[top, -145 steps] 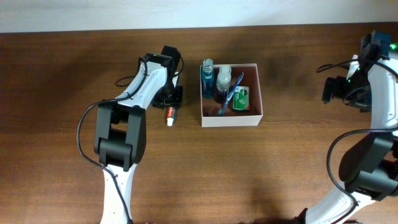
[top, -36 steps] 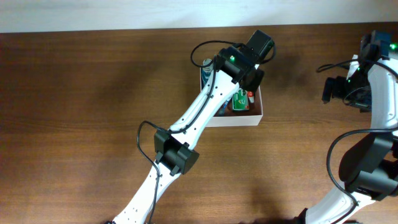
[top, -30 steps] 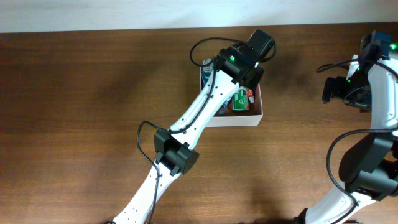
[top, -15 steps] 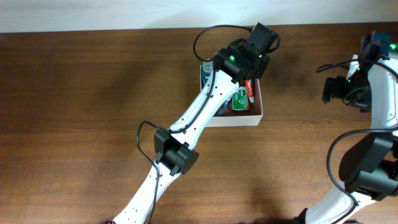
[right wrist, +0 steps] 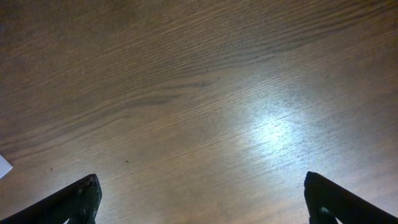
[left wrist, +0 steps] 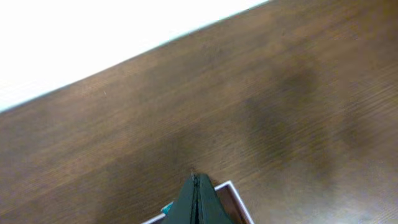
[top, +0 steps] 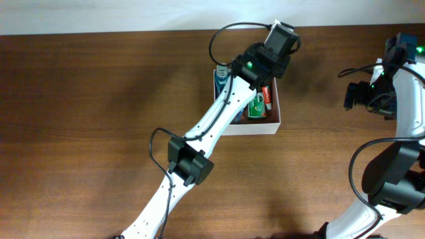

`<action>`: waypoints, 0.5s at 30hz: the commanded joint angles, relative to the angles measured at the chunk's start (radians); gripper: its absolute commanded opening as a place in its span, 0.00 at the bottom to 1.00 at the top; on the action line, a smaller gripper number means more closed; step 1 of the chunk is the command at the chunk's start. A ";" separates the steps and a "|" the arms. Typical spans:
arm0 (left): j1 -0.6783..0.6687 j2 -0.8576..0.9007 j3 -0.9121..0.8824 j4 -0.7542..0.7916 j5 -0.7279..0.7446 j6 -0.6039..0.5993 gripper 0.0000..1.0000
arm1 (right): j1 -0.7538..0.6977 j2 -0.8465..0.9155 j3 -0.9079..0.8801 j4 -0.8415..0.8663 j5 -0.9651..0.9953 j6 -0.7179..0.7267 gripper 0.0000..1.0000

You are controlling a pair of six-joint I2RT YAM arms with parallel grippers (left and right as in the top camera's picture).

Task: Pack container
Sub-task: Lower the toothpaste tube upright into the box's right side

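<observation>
Left fingers point(left wrist: 189, 204): pressed fully together, nothing between them; poised over the far right corner of the container point(top: 252, 128), not seen touching it.

Right fingers point(right wrist: 78, 202): spread wide, holding nothing; over bare bench point(top: 80, 99) at the right edge, well apart from the container.

Container: square, white-walled, resting flat on the bench at centre, partly covered by the left arm point(top: 212, 123); visible inside are a green packet point(top: 257, 107), a red-and-white tube point(top: 267, 96) just beside it along the right wall, and a blue bottle point(top: 220, 79) at the left wall; other contents hidden by the arm.
</observation>
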 commanded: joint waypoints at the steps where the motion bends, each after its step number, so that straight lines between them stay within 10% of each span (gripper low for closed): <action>1: 0.014 0.042 0.008 0.015 -0.029 0.006 0.01 | 0.000 -0.032 0.010 0.001 0.016 -0.006 0.99; 15: 0.029 0.048 0.008 0.010 -0.029 0.006 0.01 | 0.000 -0.032 0.010 0.001 0.016 -0.006 0.99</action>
